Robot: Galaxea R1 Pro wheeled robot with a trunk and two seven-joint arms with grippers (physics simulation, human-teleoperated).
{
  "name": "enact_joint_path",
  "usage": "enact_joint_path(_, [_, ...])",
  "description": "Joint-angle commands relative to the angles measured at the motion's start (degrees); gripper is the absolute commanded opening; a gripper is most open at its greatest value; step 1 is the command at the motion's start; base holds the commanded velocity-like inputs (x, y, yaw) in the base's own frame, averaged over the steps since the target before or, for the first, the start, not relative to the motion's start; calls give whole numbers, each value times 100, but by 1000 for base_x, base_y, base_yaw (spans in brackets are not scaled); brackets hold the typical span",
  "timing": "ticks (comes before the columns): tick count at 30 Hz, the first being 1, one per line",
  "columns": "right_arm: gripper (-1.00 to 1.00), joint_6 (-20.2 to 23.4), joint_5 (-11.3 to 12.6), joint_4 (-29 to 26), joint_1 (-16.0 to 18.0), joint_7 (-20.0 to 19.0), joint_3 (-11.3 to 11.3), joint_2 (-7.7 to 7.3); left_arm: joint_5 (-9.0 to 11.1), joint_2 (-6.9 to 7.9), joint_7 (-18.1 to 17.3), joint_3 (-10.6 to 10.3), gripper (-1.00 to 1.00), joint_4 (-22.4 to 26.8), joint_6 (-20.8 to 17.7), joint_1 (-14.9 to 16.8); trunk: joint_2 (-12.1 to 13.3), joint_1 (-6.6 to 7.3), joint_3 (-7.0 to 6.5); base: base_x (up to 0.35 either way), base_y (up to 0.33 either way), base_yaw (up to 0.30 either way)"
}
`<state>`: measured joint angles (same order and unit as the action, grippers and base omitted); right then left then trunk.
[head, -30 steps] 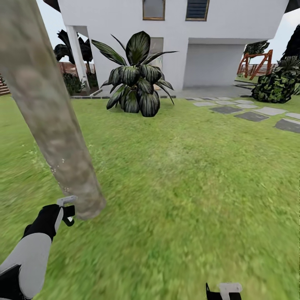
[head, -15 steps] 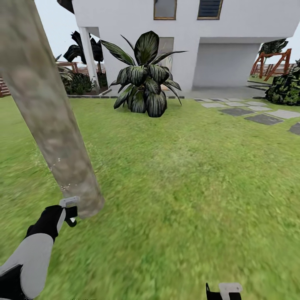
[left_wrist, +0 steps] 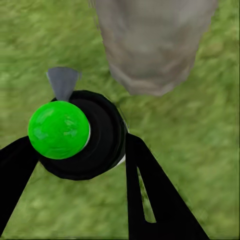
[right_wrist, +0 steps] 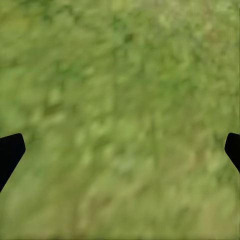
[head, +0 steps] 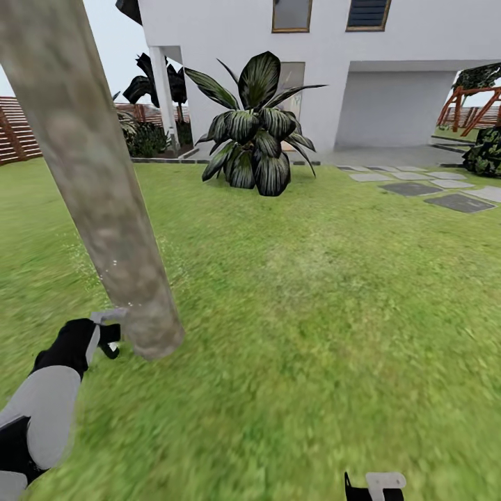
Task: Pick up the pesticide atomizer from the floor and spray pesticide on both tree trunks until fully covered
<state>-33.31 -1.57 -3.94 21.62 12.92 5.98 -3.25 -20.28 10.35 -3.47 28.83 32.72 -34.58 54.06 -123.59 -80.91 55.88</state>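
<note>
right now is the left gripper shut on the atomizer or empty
Shut on it: in the left wrist view both black fingers flank the atomizer beside the tree trunk.

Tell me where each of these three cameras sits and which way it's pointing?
Head view: on the robot's head, looking down the lawn to the white house; left arm shows.
Left wrist view: by the left gripper, whose fingers hold the atomizer, facing the tree trunk.
Right wrist view: aimed down at grass; fingertips at the edges.
Head and left wrist share the trunk.
</note>
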Motion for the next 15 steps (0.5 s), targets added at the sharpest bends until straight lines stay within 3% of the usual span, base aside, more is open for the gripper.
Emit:
enact_joint_path(1, [100, 0, 0, -1, 0, 0, 0, 0, 37, 85, -186, -17, -100, 3, -52, 4, 0, 0, 0, 0, 0, 0])
enact_joint_path(3, [100, 0, 1, -1, 0, 0, 0, 0, 35, 98, -549, -273, -100, 19, -99, 9, 0, 0, 0, 0, 0, 0])
enact_joint_path(5, [100, 0, 2, -1, 0, 0, 0, -7, 51, 21, -607, -511, -100, 42, -121, 28, 0, 0, 0, 0, 0, 0])
enact_joint_path(7, [100, 0, 7, -1, 0, 0, 0, -9, 54, 18, -624, -593, -100, 41, -184, 137, 0, 0, 0, 0, 0, 0])
enact_joint_path(10, [100, 0, 2, -1, 0, 0, 0, -9, 29, 131, -634, -613, -100, 38, -249, 316, 0, 0, 0, 0, 0, 0])
enact_joint_path(11, [100, 0, 1, -1, 0, 0, 0, -9, 46, 344, -642, -615, -100, 34, -358, 401, 0, 0, 0, 0, 0, 0])
enact_joint_path(12, [100, 0, 3, -1, 0, 0, 0, -9, 57, 393, -645, -615, -100, 39, -426, 440, 0, 0, 0, 0, 0, 0])
enact_joint_path(13, [100, 0, 5, -1, 0, 0, 0, -9, 59, 251, -646, -623, -100, 40, -438, 457, 0, 0, 0, 0, 0, 0])
enact_joint_path(15, [100, 0, 6, -1, 0, 0, 0, -9, 59, 107, -646, -660, -100, 47, -447, 473, 0, 0, 0, 0, 0, 0])
